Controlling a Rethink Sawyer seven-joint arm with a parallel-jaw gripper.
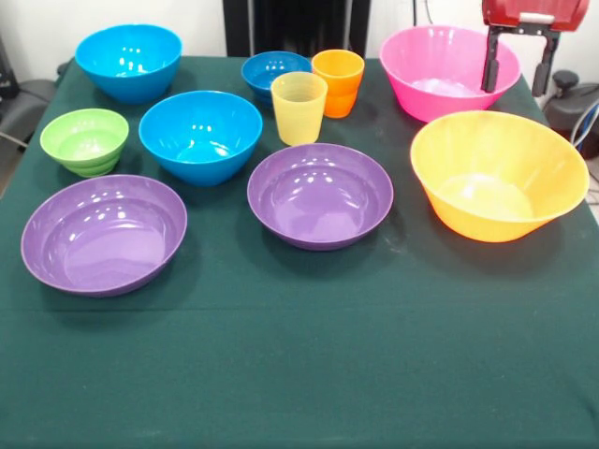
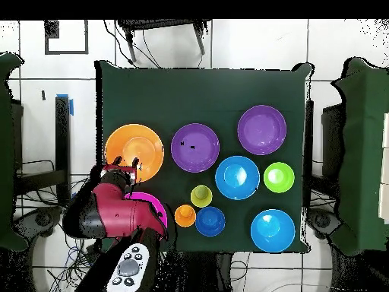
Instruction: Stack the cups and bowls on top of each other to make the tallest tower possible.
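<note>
nothing is stacked yet: every bowl and cup is sitting upright and on its own on the green tablecloth [image 1: 309,374]. the large yellow-orange bowl [image 1: 499,175] is resting open side up at the right of the front view, with the large pink bowl [image 1: 447,70] just behind it. the gripper [image 1: 517,67] is hanging above the yellow-orange bowl, its two dark fingers [image 1: 489,62] standing apart and holding nothing; in the overhead view the red arm [image 2: 114,213] is covering much of the pink bowl [image 2: 150,202]. toward the middle, the translucent yellow cup [image 1: 299,108] and the orange cup [image 1: 338,82] are standing close together, the orange one slightly behind, with the small dark blue bowl [image 1: 272,73] just beside them to the left. one purple bowl [image 1: 320,195] is lying in front of the cups, and the other purple bowl [image 1: 104,233] is sitting near the left edge. a bright blue bowl [image 1: 200,136] is resting between them and further back, the small green bowl [image 1: 85,141] to its left, and the second bright blue bowl [image 1: 128,62] is sitting at the far left corner.
</note>
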